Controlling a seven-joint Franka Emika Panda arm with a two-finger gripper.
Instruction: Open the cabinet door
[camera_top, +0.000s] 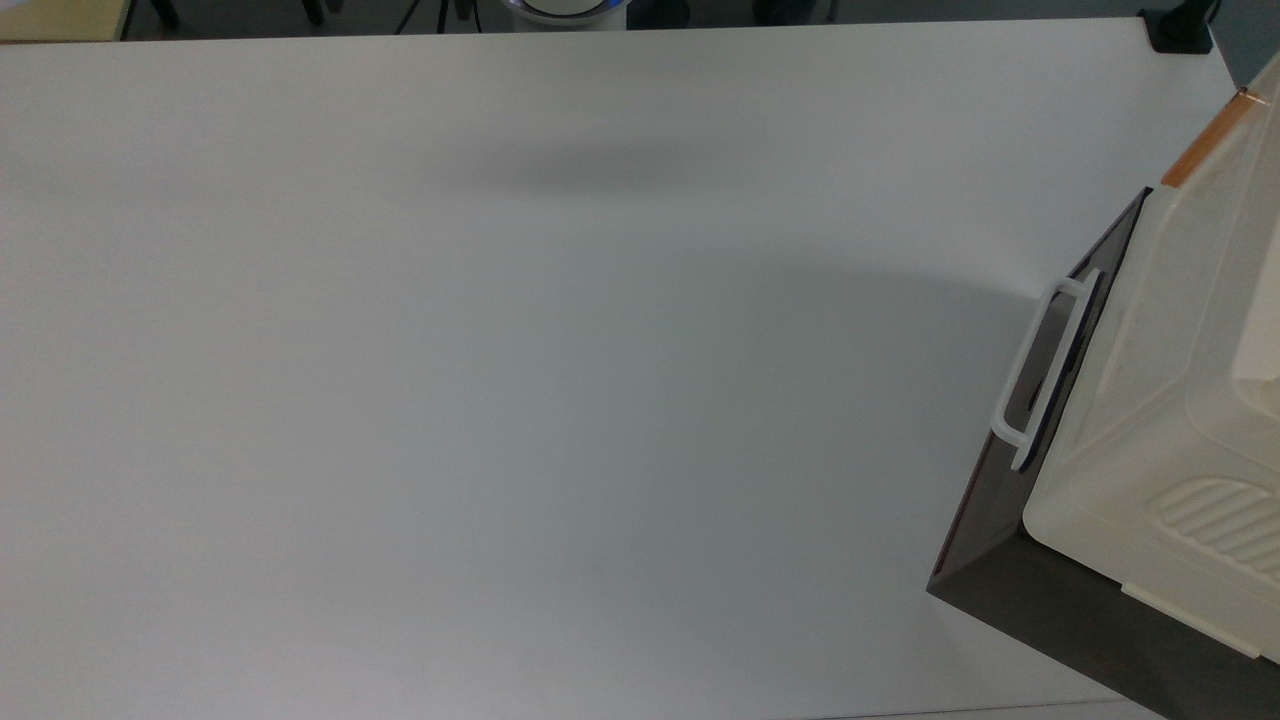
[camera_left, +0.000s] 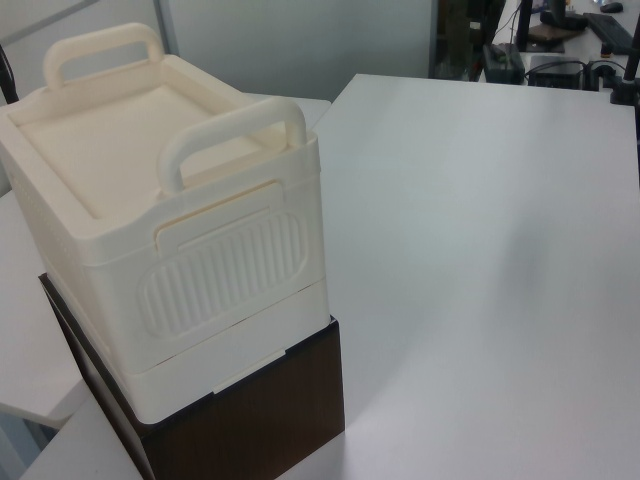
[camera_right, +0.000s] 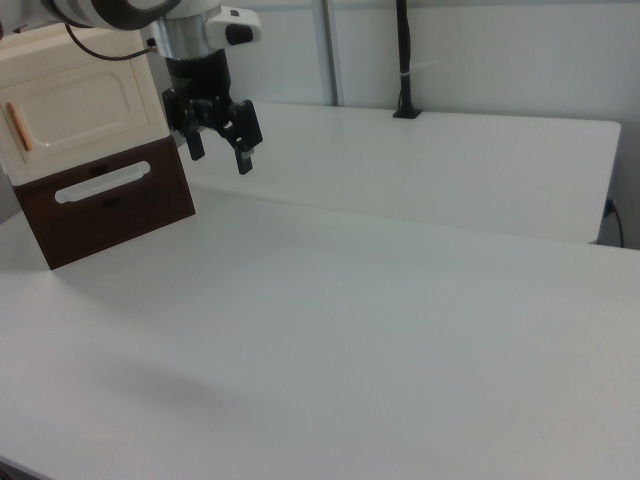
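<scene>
The cabinet stands at the right view's far left, and its cream cabinet door (camera_right: 85, 108) lies flush and closed, with a recessed rounded-rectangle moulding. A small orange-brown handle (camera_right: 18, 126) runs along the door's left edge; the same handle (camera_top: 1210, 140) appears at the top view's right edge. My gripper (camera_right: 220, 153) hangs in the air just to the right of the cabinet in the right view, about level with the door's lower edge. It is open, holds nothing and is apart from the door.
Under the door sits a dark brown drawer (camera_right: 105, 205) with a white loop handle (camera_right: 100, 183), also the white loop handle (camera_top: 1045, 370). Two carry handles top the cream box (camera_left: 170, 200). The white table (camera_right: 380, 320) spreads wide; a black post (camera_right: 403, 60) stands at its far edge.
</scene>
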